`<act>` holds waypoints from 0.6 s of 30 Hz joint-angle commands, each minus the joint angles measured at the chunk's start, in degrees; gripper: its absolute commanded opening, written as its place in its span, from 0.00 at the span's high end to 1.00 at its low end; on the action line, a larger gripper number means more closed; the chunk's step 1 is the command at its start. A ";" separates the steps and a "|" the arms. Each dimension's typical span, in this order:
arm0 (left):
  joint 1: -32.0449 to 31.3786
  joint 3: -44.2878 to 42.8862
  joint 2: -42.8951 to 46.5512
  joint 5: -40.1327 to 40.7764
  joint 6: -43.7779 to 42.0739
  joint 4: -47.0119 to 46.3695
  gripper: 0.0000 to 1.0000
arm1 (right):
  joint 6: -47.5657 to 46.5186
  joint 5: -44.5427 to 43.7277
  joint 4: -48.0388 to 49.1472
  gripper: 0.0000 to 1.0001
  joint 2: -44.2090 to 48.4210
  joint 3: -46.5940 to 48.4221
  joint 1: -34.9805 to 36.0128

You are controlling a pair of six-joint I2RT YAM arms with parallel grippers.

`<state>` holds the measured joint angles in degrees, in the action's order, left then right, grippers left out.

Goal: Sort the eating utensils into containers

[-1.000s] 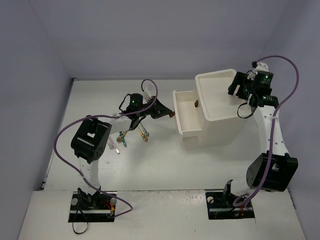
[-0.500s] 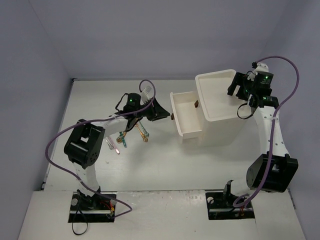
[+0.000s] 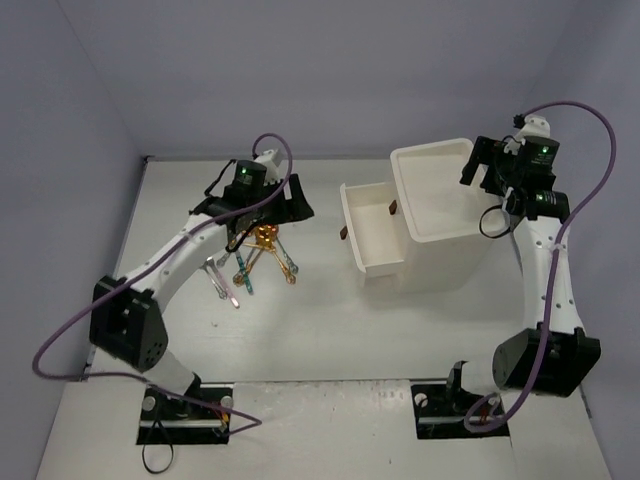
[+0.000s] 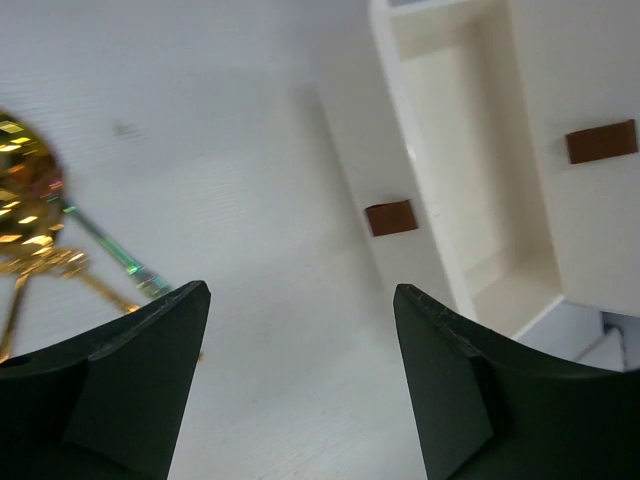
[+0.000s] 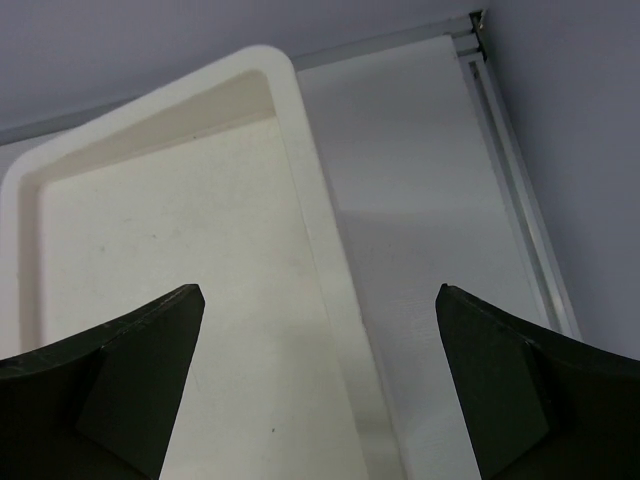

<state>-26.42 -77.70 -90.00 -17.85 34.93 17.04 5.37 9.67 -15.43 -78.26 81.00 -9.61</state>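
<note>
The eating utensils (image 3: pixel 256 262), gold and silver pieces with teal handles, lie in a crossed pile on the table left of centre. In the left wrist view a gold piece (image 4: pixel 24 196) and a teal handle (image 4: pixel 108 250) show at the left edge. The containers are drawers of a white unit (image 3: pixel 440 205). One drawer (image 3: pixel 372 232) is pulled out and looks empty, with its brown handle (image 4: pixel 391 216) facing left. A second handle (image 4: pixel 600 141) sits on the unit's front. My left gripper (image 3: pixel 298 205) (image 4: pixel 300 290) hangs open between pile and drawer, holding nothing. My right gripper (image 3: pixel 478 172) (image 5: pixel 320 290) is open over the unit's top right edge.
The table's back edge and metal rail (image 5: pixel 520 200) run close behind the unit. Grey walls enclose the table on three sides. Cables loop off both arms. Bare table (image 3: pixel 330 310) lies in front of the drawer.
My left gripper has let go of the drawer handle, opened and drawn back to the left. The drawer ended up slightly further out. My right gripper opened wider.
</note>
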 commanded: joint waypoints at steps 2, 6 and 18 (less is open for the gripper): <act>0.82 3.83 10.63 21.38 -2.25 15.13 0.29 | -2.46 -4.74 2.16 0.00 5.64 5.12 2.24; 2.92 12.13 16.54 26.06 2.20 16.54 0.29 | -3.35 -7.53 2.16 0.00 8.58 5.27 4.60; 15.86 25.05 18.19 27.96 6.29 11.80 0.45 | -4.50 -14.58 2.30 0.00 18.62 -2.89 13.07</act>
<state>-13.52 -53.25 -72.63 7.75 39.51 33.55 2.25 -0.34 -15.69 -62.95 80.36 0.96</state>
